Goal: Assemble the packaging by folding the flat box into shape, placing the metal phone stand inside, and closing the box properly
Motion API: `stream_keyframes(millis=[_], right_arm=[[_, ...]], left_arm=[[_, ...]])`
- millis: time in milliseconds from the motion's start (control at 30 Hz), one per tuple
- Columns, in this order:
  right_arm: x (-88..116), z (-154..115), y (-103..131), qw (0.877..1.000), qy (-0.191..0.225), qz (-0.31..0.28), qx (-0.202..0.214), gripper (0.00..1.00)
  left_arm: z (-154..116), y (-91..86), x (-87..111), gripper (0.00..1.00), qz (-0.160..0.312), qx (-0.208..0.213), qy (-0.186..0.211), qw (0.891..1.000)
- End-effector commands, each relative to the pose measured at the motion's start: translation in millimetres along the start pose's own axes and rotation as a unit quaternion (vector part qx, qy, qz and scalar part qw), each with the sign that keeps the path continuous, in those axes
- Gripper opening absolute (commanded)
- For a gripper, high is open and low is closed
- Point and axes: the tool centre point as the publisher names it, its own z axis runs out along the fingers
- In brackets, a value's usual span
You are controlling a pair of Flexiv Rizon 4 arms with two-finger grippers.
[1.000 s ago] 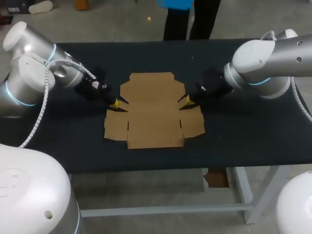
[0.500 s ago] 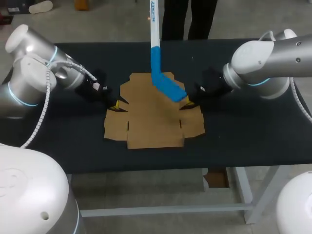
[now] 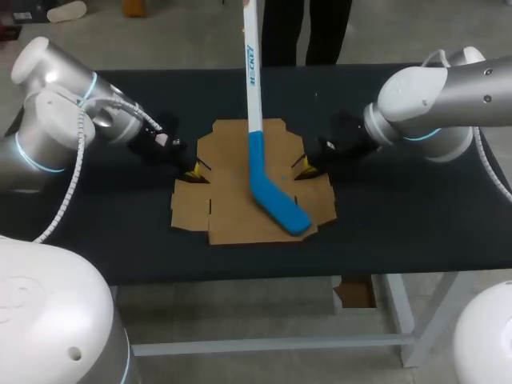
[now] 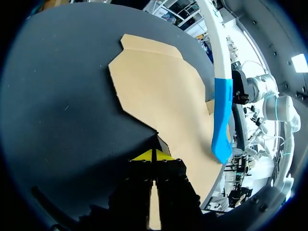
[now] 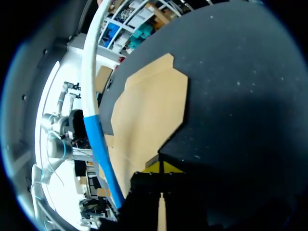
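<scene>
In the head view the flat box (image 3: 232,200) is seen unfolded on the tabletop (image 3: 400,216), flanked at its side notches by the left claw (image 3: 190,170) and right claw (image 3: 302,166), seemingly to lever up flaps, while a blue-bladed stick (image 3: 276,204) is rested on the card, probably to pin it. In the left wrist view the tips (image 4: 144,156) are shown drawn together at the card's edge, nothing gripped; likewise in the right wrist view.

Left hand (image 3: 191,170), right hand (image 3: 302,166) — both closed
</scene>
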Motion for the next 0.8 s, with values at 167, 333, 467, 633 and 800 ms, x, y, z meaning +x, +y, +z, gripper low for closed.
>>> stream_keyframes(millis=[167, 333, 467, 633, 800], right_arm=[[5, -1, -1, 1.000, 0.000, -0.004, 0.001, 0.00], [8, -1, -1, 1.000, -0.002, -0.006, 0.000, 0.00], [10, -1, -1, 1.000, -0.005, -0.008, 0.001, 0.00], [11, 0, 0, 1.000, -0.007, -0.009, 0.001, 0.00], [12, 0, 0, 1.000, -0.008, -0.010, 0.001, 0.00]], left_arm=[[0, 2.2, 8.7, 0.00, 0.007, 0.001, 0.001, 1.000], [0, 2.0, 12.6, 0.00, 0.011, 0.002, 0.003, 1.000], [1, 1.9, 15.5, 0.00, 0.015, 0.002, 0.005, 1.000], [2, 1.2, 18.2, 0.00, 0.019, 0.001, 0.007, 1.000], [4, 0.6, 21.6, 0.00, 0.023, 0.001, 0.008, 1.000]])
